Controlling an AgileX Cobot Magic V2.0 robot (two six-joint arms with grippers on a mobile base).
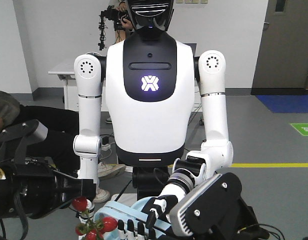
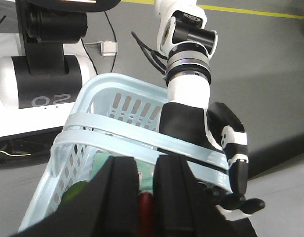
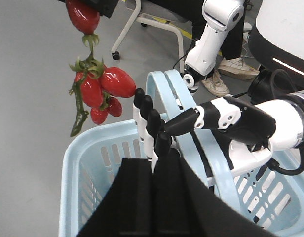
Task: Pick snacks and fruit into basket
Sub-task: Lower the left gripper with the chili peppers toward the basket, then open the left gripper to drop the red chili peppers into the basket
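A white-and-black humanoid robot (image 1: 149, 100) fills the front view, its head cut off at the top edge. Its black-and-white fingered hand (image 3: 231, 123) is curled around the two raised handles of the light blue slatted plastic basket (image 3: 68, 163). The basket's floor is mostly hidden behind gripper bodies in both wrist views. Pale green shapes show inside, in the left wrist view, too covered to name.

The bunch of small glossy red fruits on a green stem (image 3: 100, 86) hangs in the air with its long axis roughly vertical. The topmost fruit is up in the jaws and the loose stem end points down. It is near the basket's rim, higher than it and not inside.

The left gripper (image 2: 146, 165) reaches forward, its black fingers clamped on the bunch's top fruit, a sliver of red showing between them. The right gripper (image 3: 153, 160) points down at the basket handles. Its jaws look pressed together with nothing seen between them, the tips just beside the humanoid's fingers
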